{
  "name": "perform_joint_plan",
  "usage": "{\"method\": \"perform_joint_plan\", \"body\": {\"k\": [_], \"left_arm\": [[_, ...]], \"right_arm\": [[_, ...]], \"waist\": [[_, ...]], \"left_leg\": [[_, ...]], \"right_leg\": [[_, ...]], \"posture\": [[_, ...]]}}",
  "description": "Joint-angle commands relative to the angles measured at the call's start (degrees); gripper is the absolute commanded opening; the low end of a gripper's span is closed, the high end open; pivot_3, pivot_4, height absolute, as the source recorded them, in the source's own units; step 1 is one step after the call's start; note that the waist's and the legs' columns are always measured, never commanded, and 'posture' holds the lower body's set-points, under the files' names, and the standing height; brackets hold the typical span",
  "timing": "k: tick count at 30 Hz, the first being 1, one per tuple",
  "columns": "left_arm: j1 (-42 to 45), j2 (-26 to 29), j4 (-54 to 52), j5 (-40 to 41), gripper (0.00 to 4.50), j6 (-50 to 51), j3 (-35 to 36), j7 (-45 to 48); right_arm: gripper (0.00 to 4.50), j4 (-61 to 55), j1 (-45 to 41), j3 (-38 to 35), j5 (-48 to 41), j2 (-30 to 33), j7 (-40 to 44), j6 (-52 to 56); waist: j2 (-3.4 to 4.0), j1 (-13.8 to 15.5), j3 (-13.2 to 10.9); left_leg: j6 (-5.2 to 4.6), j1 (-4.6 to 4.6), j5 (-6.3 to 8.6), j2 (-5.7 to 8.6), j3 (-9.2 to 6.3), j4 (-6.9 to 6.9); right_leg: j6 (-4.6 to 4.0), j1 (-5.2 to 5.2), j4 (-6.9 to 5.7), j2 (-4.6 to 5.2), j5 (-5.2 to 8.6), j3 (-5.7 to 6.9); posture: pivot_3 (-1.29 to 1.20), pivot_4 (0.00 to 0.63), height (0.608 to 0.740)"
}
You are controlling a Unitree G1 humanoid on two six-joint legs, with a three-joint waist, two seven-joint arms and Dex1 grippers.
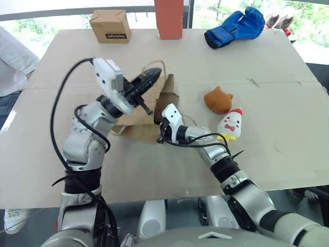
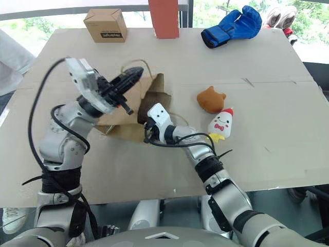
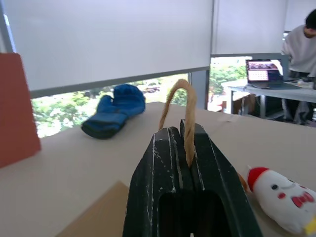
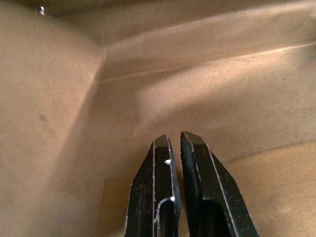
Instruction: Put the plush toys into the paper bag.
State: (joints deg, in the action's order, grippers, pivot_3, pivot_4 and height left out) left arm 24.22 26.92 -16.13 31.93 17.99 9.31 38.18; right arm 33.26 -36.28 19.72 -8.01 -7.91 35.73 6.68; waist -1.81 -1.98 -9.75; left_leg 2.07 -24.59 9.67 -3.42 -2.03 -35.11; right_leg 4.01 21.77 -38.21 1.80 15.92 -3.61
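Small cardboard box bears black print (illegible, perhaps a logo).

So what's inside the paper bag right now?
The right gripper, shut and empty, against bare brown paper. No toy shows there; both toys lie outside. Deeper corners are hidden.

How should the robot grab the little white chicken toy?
Best guess: pinch the white chicken plush toy across its round soft middle, coming from above. It lies alone on the cardboard-covered table, red top pointing away from the robot, the orange-brown plush toy just beyond it, so its sides look free.
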Motion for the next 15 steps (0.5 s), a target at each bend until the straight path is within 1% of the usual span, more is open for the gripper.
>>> {"method": "perform_joint_plan", "body": {"k": [1,3,6,9,13,14,15], "left_arm": [[-1.0,1.2,-5.3,1.0,0.00,4.2,3.9,-6.2],[-1.2,1.6,-5.8,0.4,0.00,4.9,4.9,-8.0],[-1.8,3.6,-6.6,-1.2,0.00,6.8,5.0,-9.2],[-1.1,3.6,-7.5,1.3,0.00,8.8,6.6,-11.2],[-0.4,3.6,-7.3,1.4,0.00,10.4,6.2,-12.3],[-0.5,3.4,-7.4,1.5,0.00,10.4,6.0,-12.3],[-0.6,3.3,-7.5,1.7,0.00,10.4,5.9,-12.3]], "right_arm": [[0.09,6.3,-2.9,-1.9,2.2,-5.0,-7.4,-0.3],[0.09,7.7,-3.7,-1.4,2.6,-5.7,-9.4,0.1],[0.09,8.7,-4.5,-0.3,3.2,-6.2,-10.9,-0.7],[0.09,10.3,-6.8,-0.1,3.9,-7.7,-14.2,-3.9],[0.09,12.0,-8.7,0.6,3.2,-7.8,-11.5,-5.7],[0.58,11.4,-8.9,0.3,2.4,-7.5,-10.6,-6.1],[0.89,10.5,-8.9,0.1,2.1,-6.9,-10.1,-6.0]], "waist": [[0.02,0.0,0.0],[0.02,0.1,0.0],[0.03,0.2,0.0],[0.04,0.2,0.0],[0.04,0.1,0.0],[0.05,0.0,0.0],[0.05,0.0,0.0]], "left_leg": [[0.01,0.05,0.00,0.00,-0.01,0.00],[0.02,0.15,-0.01,0.01,0.00,-0.01],[0.04,0.23,-0.02,0.03,-0.01,-0.02],[0.04,0.36,-0.02,0.08,-0.01,-0.02],[0.05,0.39,-0.02,0.10,-0.01,-0.02],[0.05,0.41,-0.02,0.10,0.00,-0.02],[0.05,0.41,-0.02,0.10,-0.01,-0.02]], "right_leg": [[0.00,-0.05,-0.02,0.00,0.00,0.01],[0.00,-0.12,-0.08,0.01,0.00,0.00],[0.00,-0.15,-0.14,0.01,0.00,0.00],[0.00,-0.22,-0.15,0.03,0.00,-0.08],[-0.01,-0.21,-0.19,0.02,0.00,-0.12],[0.00,-0.21,-0.21,0.02,0.00,-0.14],[-0.01,-0.20,-0.25,0.01,0.00,-0.15]], "posture": [[0.00,0.150,0.740],[0.00,0.150,0.740],[0.00,0.150,0.740],[0.00,0.150,0.740],[0.00,0.150,0.740],[0.00,0.150,0.740],[0.00,0.150,0.740]]}}
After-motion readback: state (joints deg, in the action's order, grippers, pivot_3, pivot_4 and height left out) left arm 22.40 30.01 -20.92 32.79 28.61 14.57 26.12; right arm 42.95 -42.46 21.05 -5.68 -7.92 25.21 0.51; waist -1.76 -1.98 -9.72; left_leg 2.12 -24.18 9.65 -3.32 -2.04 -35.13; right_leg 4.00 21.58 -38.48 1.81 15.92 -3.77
